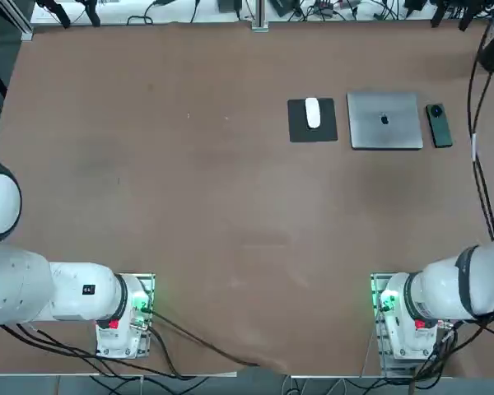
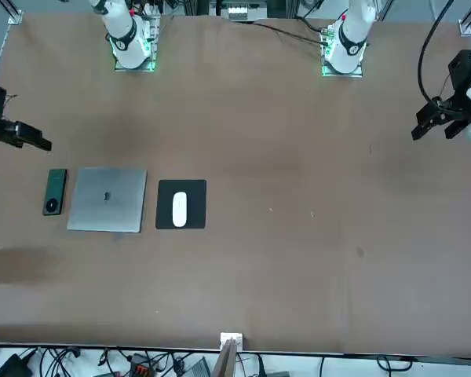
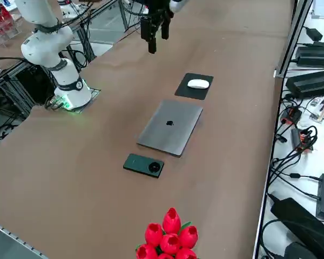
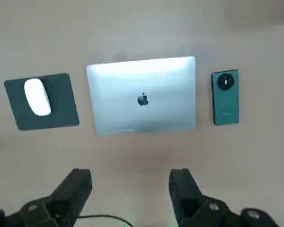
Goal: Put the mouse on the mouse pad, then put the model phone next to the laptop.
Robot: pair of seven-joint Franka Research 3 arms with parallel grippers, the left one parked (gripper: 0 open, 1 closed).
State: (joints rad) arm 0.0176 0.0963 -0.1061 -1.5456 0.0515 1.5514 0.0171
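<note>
The table (image 1: 189,206) is plain reddish brown. The mouse pad (image 1: 298,125) is flat black, and the mouse (image 1: 313,113) on it is glossy white. The laptop (image 1: 384,120) is silver-grey with a dark apple logo. The model phone (image 1: 438,125) is dark teal with a black camera ring. The right gripper (image 4: 131,189) has black fingers (image 4: 75,189). Red tulips (image 3: 167,237) stand at the table's edge.

Model phone (image 2: 54,192) just beside closed laptop (image 2: 107,199), mouse (image 2: 180,209) on mouse pad (image 2: 181,205)
</note>
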